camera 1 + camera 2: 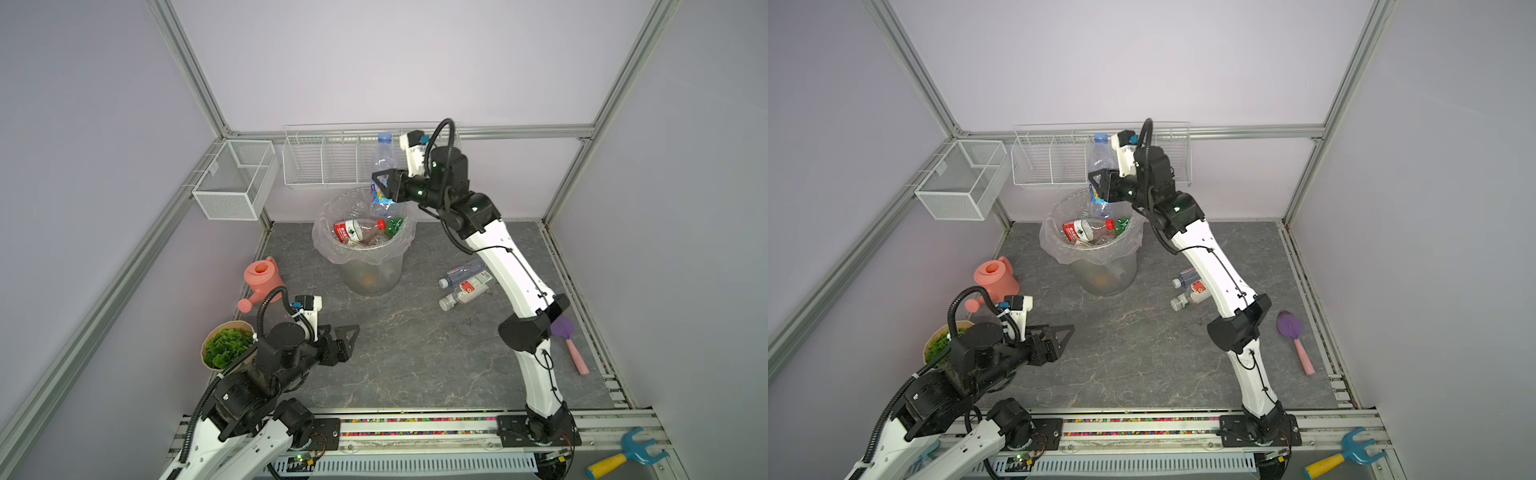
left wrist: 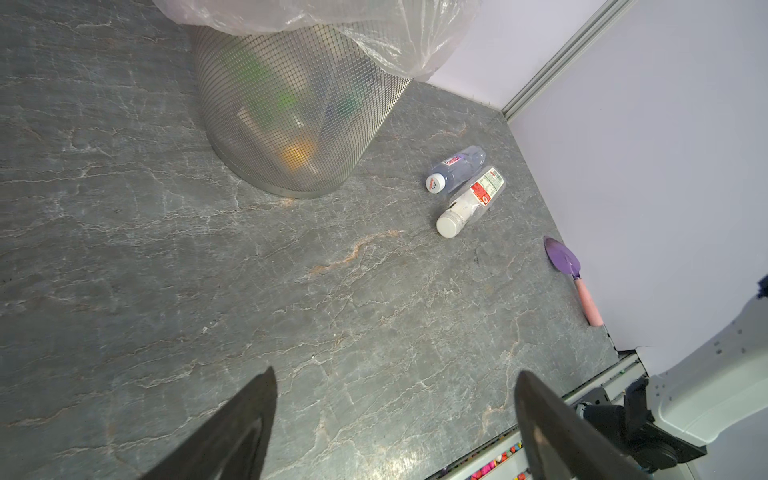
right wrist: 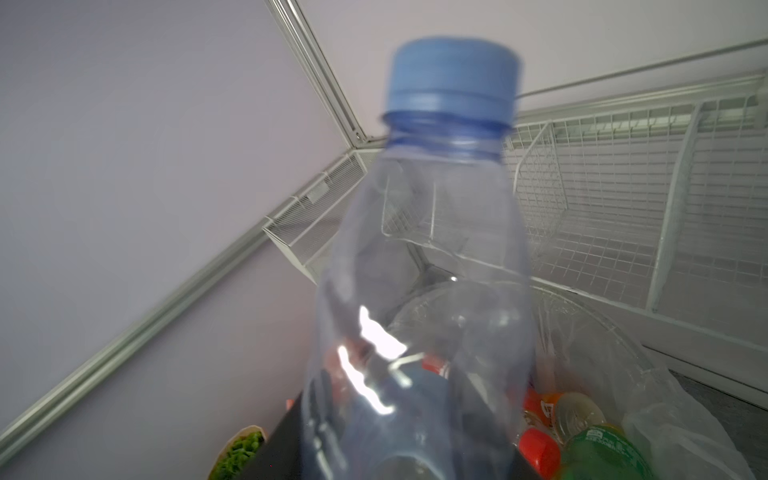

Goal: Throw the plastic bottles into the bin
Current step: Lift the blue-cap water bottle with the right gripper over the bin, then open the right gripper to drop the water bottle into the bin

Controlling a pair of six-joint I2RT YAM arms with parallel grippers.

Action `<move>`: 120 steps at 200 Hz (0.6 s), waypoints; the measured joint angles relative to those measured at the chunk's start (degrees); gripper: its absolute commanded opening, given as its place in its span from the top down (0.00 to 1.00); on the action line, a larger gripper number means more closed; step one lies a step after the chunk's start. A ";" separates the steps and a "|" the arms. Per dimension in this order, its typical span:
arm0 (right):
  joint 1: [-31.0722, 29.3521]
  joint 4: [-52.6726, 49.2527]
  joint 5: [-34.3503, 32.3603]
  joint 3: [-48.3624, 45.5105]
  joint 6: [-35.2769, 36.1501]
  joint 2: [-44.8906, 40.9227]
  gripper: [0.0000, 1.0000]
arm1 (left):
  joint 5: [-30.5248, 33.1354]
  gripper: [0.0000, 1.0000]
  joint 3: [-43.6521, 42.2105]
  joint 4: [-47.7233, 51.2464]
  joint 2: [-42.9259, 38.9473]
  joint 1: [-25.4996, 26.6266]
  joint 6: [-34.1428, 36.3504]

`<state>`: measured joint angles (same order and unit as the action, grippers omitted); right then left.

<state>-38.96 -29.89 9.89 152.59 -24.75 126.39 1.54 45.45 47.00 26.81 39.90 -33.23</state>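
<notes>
Bottle (image 1: 383,156), clear with a blue cap, stands upright between the jaws of the right tool (image 1: 380,185), its base over the mouth of the bin (image 1: 368,270), which holds other bottles. Whether the jaws pinch it or only flank it cannot be told. The left tool (image 2: 397,372) gapes wide and empty above the counter (image 1: 395,353). Two more bottles (image 2: 478,195) lie side by side near the bin. They look empty, so probably light, thin-walled, slick and easily dented. Each is best taken across the middle of its body.

An upright bottle (image 1: 381,174) is over the bin (image 1: 370,274) at the back; two bottles (image 1: 467,291) lie right of it, the watering can (image 1: 262,278) left, the plant pot (image 1: 239,323) before the can.
</notes>
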 measured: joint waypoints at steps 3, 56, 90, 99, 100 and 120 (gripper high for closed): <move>-0.11 -0.09 -0.20 0.20 0.28 0.83 0.08 | 0.09 0.11 0.00 0.11 -0.11 0.02 -0.04; -2.25 -4.15 -4.15 0.28 4.13 2.54 0.12 | 1.07 0.11 0.11 1.33 -1.27 0.02 -0.17; -3.04 -4.26 -7.85 -8.11 7.76 -9.60 0.12 | 1.11 0.11 1.29 1.27 -0.26 0.02 -0.15; -3.19 -3.61 -8.79 -10.93 8.59 -13.75 0.12 | 1.16 0.11 1.57 1.22 0.04 0.02 -0.15; -3.21 -3.54 -8.81 -11.17 8.66 -14.10 0.12 | 1.18 0.11 1.62 1.22 0.09 0.02 -0.13; -3.54 -1.75 -10.45 -16.94 10.29 -23.28 0.12 | 1.18 0.11 1.99 0.87 0.85 0.02 -0.09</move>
<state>-42.50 -31.64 -0.56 135.66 -14.46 103.11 2.72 47.44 47.88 27.66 39.92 -33.32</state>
